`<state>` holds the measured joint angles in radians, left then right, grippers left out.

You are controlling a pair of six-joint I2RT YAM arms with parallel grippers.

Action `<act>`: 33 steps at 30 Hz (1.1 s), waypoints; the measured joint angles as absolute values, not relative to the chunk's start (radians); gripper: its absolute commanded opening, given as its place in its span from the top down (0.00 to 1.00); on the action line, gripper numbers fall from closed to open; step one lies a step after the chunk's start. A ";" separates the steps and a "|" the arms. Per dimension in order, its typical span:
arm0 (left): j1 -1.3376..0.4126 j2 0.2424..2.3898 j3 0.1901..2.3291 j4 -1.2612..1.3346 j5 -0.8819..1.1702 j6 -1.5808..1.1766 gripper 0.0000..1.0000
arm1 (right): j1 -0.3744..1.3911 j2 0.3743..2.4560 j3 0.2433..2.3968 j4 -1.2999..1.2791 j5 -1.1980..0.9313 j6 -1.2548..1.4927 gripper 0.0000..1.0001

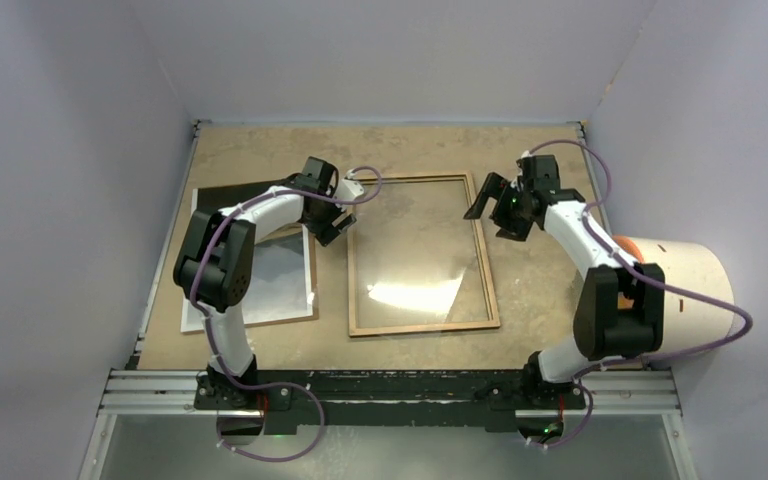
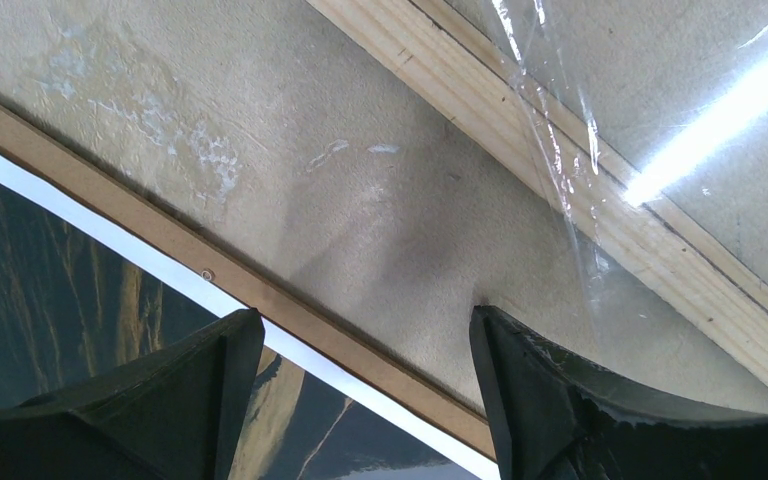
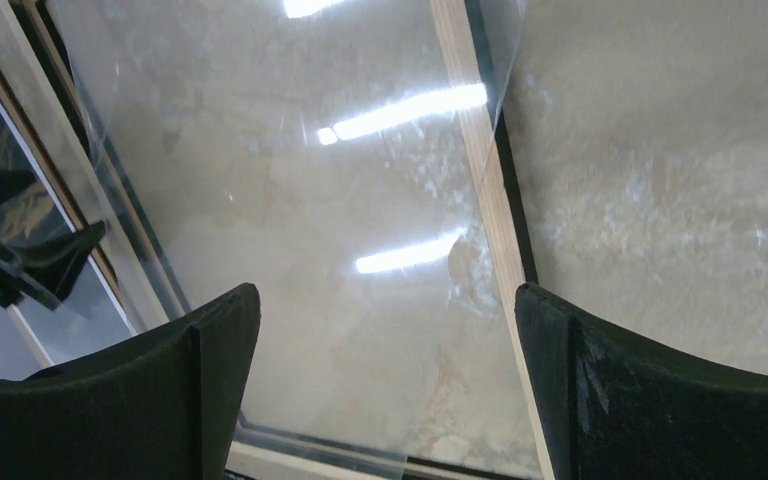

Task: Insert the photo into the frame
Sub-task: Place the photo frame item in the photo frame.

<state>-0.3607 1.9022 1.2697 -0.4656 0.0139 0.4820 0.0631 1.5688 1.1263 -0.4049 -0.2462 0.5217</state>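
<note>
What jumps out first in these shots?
The frame lies wood-back up mid-table, its clear pane throwing bright glare streaks. Left of it, the photo lies picture side up on a brown backing board, partly under the left arm. Both grippers hang open and empty: the left gripper over bare table between board and frame, the right gripper over the frame's right rail.

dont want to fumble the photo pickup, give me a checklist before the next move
1. left gripper open and empty: ok
2. right gripper open and empty: ok
3. frame lying back up: ok
4. photo picture side up on the backing board: ok
5. left gripper over the photo's edge: not ok, it is centred over bare table beside the board
6. pane seated square in the frame: cannot tell
</note>
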 measured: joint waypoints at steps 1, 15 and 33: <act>-0.361 1.902 1.270 -0.466 0.014 0.482 0.21 | 0.067 1.539 1.101 -0.406 -0.244 0.523 0.01; -0.360 1.901 1.270 -0.470 0.014 0.471 0.20 | 0.235 1.230 0.774 -0.353 -0.288 0.669 0.07; -0.372 1.892 1.263 -0.510 0.010 0.445 0.21 | 0.262 1.294 0.480 0.084 -0.357 0.804 0.12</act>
<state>-0.3717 1.8915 1.2629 -0.5098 0.0105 0.4454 0.2619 1.2942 0.4801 0.0841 -0.3573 0.8040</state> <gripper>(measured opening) 0.795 0.886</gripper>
